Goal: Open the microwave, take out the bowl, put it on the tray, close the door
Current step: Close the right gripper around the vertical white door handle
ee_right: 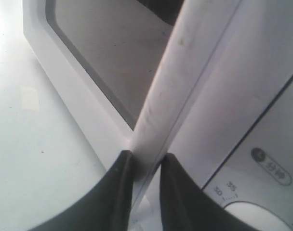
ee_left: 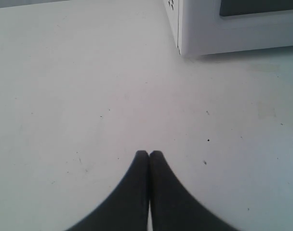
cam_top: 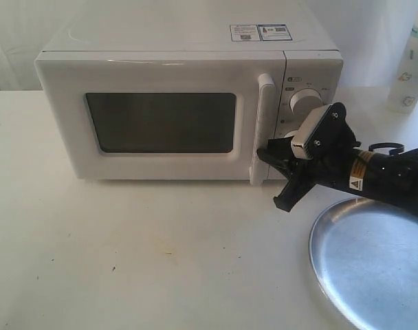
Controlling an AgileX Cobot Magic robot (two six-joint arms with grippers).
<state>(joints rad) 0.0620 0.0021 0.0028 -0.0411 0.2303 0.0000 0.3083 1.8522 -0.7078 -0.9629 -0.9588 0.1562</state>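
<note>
The white microwave [cam_top: 161,62] stands at the back of the table, its door [cam_top: 64,124] looking closed or barely ajar. The dark window shows nothing of the bowl, which is hidden. My right gripper [cam_top: 264,152] is at the lower end of the vertical bar handle [cam_top: 263,103]. In the right wrist view the fingers [ee_right: 120,187] sit on either side of the handle [ee_right: 170,82], with the gripper [ee_right: 146,161] shut on it. The silver tray [cam_top: 374,261] lies at the front right, under the right arm. My left gripper [ee_left: 149,154] is shut and empty above bare table.
A white bottle [cam_top: 410,69] stands at the back right, beside the microwave. The upper round dial [cam_top: 305,102] is just above the right gripper. In the left wrist view a lower corner of the microwave [ee_left: 223,33] shows beyond the table surface [ee_left: 88,96].
</note>
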